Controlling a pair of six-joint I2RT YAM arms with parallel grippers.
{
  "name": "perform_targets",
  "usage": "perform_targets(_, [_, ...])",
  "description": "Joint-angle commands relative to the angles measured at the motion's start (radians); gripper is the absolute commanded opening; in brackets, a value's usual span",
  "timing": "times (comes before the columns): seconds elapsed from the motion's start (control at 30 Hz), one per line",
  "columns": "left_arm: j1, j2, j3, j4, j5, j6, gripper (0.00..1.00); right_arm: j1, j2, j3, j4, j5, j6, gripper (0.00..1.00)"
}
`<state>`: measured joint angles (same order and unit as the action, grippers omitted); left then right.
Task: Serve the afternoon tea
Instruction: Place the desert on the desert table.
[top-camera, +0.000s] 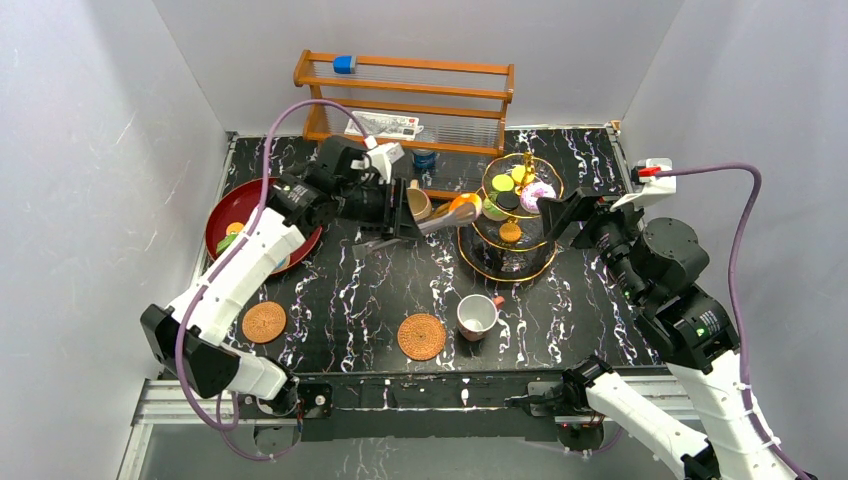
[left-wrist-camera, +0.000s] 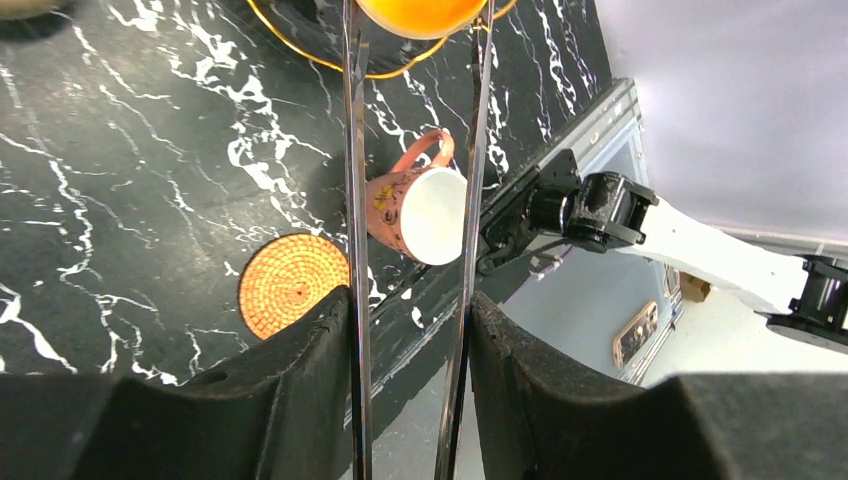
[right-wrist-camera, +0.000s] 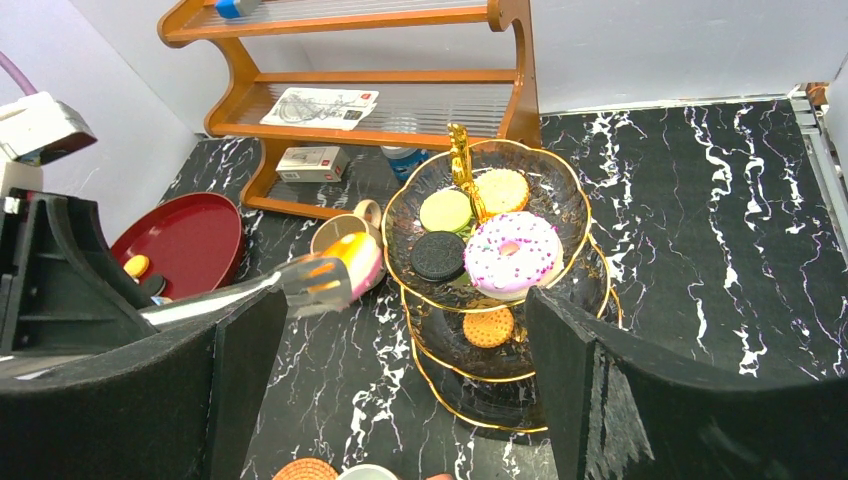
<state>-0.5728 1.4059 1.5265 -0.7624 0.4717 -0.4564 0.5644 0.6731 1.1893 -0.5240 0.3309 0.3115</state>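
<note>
Top view: the left hand (top-camera: 403, 212) is clenched on metal tongs (top-camera: 440, 218) that pinch an orange toy pastry (top-camera: 462, 205) just left of the tiered stand (top-camera: 500, 275). The right hand (top-camera: 560, 215) stands released, jaws wide, at the stand's right side. Left wrist view: the tong blades grip the orange piece at the stand's near rim, with the red-handled cup (left-wrist-camera: 410, 210) on the worktop (left-wrist-camera: 120, 150) in front of the stand. Right wrist view: a donut (right-wrist-camera: 513, 250) and biscuits fill the stand's top tier, so the step is judged to be loading. The next move calls for carrying the pastry over a free spot and slackening the tongs.
</note>
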Motion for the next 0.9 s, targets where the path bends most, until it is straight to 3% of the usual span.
perform_targets(0.0, [-0.061,0.014,0.01,0.037,-0.028,-0.027,0.34,0.004,-0.008,0.047,0.031,0.004,0.004,0.98])
perform_targets(0.87, [-0.19,0.193,0.118,0.155,0.001,-0.064,0.35,0.004,-0.019,0.037,0.043,-0.003,0.009,0.98])
